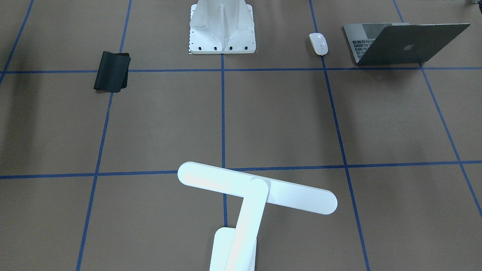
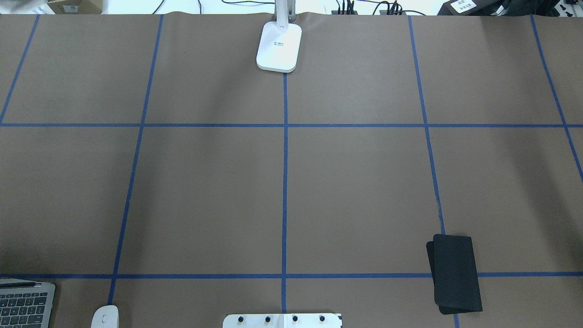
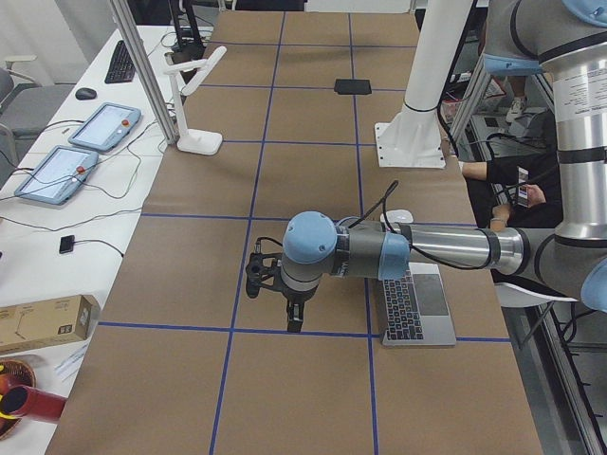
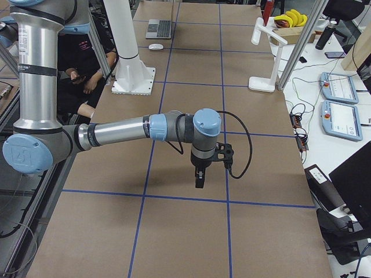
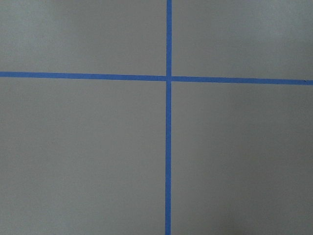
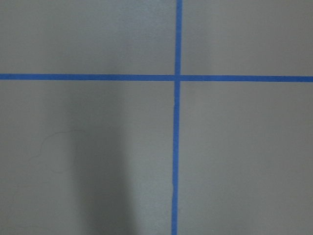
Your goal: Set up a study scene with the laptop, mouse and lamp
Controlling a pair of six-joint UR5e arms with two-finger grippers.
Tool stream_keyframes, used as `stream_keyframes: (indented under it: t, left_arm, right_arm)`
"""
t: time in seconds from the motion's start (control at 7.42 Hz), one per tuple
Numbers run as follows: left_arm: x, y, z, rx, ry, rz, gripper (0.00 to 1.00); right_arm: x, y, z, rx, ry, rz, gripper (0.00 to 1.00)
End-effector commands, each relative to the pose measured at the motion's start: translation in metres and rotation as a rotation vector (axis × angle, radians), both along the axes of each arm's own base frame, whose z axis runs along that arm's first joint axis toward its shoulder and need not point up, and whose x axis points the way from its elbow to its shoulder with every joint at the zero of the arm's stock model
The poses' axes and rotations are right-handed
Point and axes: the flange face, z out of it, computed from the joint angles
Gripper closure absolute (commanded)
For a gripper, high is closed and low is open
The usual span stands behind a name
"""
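The laptop (image 1: pixel 406 45) stands open at the near edge on my left side, and also shows in the overhead view (image 2: pixel 25 303). The white mouse (image 1: pixel 318 43) lies beside it, toward the pedestal. The white lamp (image 1: pixel 256 192) stands at the far middle of the table, and its base (image 2: pixel 279 48) sits on the centre line. My left gripper (image 3: pixel 294 318) hangs over bare table, out from the laptop (image 3: pixel 408 313). My right gripper (image 4: pixel 199 179) hangs over bare table on the other side. I cannot tell whether either is open or shut. Both wrist views show only brown table and blue tape.
A black soft pad (image 1: pixel 112 71) lies on my right side near the front. The white bolted pedestal (image 1: pixel 222 26) stands at the near middle. Blue tape lines (image 2: pixel 285 182) grid the brown table. Tablets, cables and boxes lie past the far edge.
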Motion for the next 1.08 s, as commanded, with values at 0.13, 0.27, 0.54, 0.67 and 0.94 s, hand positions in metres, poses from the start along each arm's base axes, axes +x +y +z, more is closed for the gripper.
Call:
stream_keyframes:
  t: [0.13, 0.27, 0.54, 0.67, 0.94]
  left_arm:
    - [0.000, 0.006, 0.006, -0.004, -0.004, 0.007, 0.00]
    - [0.001, 0.007, 0.007, -0.007, -0.003, 0.008, 0.00]
    - [0.002, 0.033, 0.025, 0.049, -0.015, 0.094, 0.00]
    - [0.002, 0.039, 0.020, 0.122, -0.036, 0.153, 0.00]
    - [0.009, 0.055, -0.007, 0.322, -0.077, 0.318, 0.00]
  right_arm:
    - [-0.009, -0.008, -0.021, 0.051, -0.107, 0.003, 0.00]
    - [-0.015, -0.010, -0.030, 0.082, -0.178, -0.003, 0.00]
    - [-0.018, -0.014, -0.045, 0.193, -0.213, -0.017, 0.00]
    - [-0.027, -0.015, -0.047, 0.214, -0.214, -0.041, 0.00]
    - [-0.064, -0.010, -0.062, 0.278, -0.218, -0.130, 0.00]
